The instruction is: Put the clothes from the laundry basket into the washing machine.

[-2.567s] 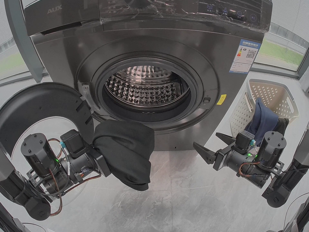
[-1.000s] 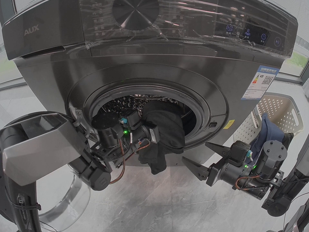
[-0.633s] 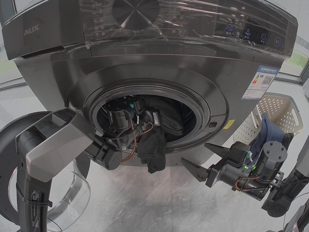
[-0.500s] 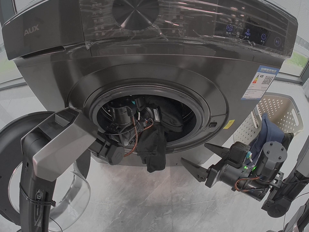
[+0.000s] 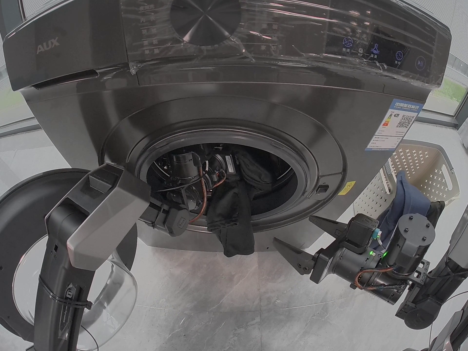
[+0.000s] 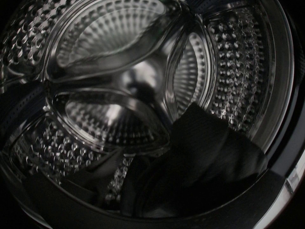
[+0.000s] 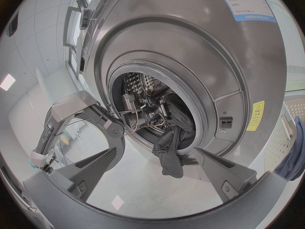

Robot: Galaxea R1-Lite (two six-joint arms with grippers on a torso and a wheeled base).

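Observation:
The washing machine point(image 5: 234, 98) stands with its round opening uncovered. My left arm goes through that opening, and my left gripper point(image 5: 233, 164) is inside the drum point(image 6: 111, 48) against a black garment point(image 5: 234, 215). Part of the black garment lies in the drum point(image 6: 203, 150); the rest hangs over the lip and down the front point(image 7: 170, 156). My right gripper point(image 5: 295, 231) is open and holds nothing, low in front of the machine at the right. Behind it, a blue garment point(image 5: 407, 203) hangs over the rim of the white laundry basket point(image 5: 429, 147).
The machine's door point(image 5: 29, 210) is swung fully open at the left, just behind my left arm. The basket stands on the floor against the machine's right side. Grey floor point(image 5: 234, 298) spreads out in front of the machine.
The head camera has come closer to the machine. My left arm carried the black garment from in front of the machine into the drum and pushed deeper. The right arm stayed put.

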